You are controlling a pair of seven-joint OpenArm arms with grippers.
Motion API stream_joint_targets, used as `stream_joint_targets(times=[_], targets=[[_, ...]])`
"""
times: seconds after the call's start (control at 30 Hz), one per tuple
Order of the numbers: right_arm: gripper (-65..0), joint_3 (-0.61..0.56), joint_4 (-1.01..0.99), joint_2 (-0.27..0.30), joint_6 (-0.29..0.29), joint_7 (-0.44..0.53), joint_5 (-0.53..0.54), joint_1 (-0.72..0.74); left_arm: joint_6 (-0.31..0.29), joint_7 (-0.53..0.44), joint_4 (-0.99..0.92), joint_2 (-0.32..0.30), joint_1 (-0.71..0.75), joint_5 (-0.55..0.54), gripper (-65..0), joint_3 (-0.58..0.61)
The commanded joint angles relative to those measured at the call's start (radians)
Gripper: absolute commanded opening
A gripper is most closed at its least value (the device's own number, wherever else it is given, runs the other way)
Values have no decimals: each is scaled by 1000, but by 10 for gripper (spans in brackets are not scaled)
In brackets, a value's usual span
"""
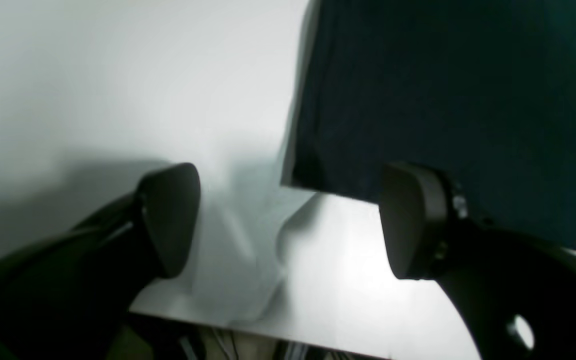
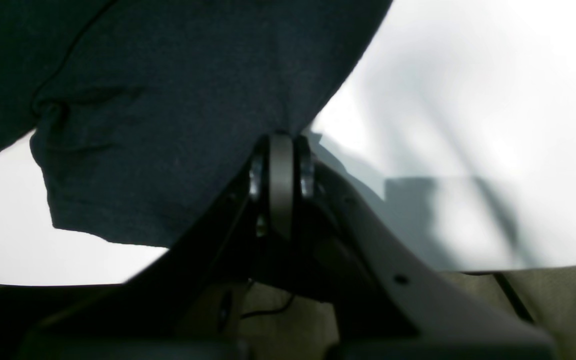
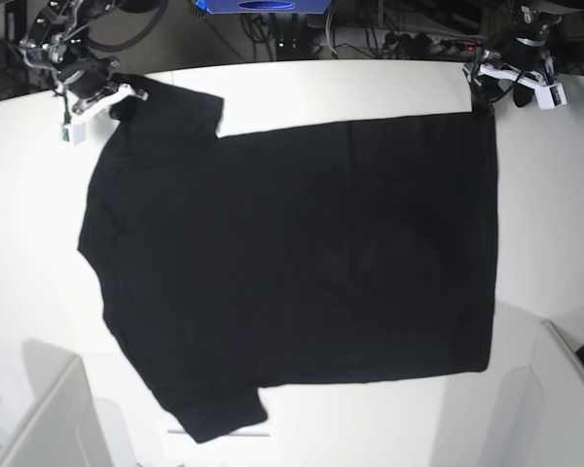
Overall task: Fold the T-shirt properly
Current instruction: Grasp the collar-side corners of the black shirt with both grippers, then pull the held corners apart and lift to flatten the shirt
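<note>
Right gripper (image 2: 281, 145), T-shirt (image 3: 302, 263), white table (image 3: 370, 88).

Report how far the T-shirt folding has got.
Done: the T-shirt lies spread flat on the white table, plain side up, with no fold made. In hand: the right gripper is shut at the cloth's edge by a sleeve; the left gripper is open at a hem corner, its fingers holding nothing. Left: every fold.

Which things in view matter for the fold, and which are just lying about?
For the job:
- T-shirt, spread flat
- right hand, shut at its edge
- left hand, open by a corner

Lying about:
- cables behind the table
</note>
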Motion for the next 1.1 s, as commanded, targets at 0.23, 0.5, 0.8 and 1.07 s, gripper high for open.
stream_joint_targets(times=[0.23, 0.5, 0.8, 1.07], targets=[[-650, -3, 2, 5, -2, -33, -24, -6, -5, 104, -25, -5, -84, -15, -110, -6], [-650, -4, 3, 5, -2, -33, -25, -6, -5, 203, -63, 21, -167, -8, -290, -5], [-650, 7, 12, 22, -2, -26, -25, -12, -5, 203, -105, 16, -175, -7, -650, -5], [-650, 0, 12, 23, -2, -29, -25, -35, -2, 202, -36, -13, -134, -5, -650, -11]])
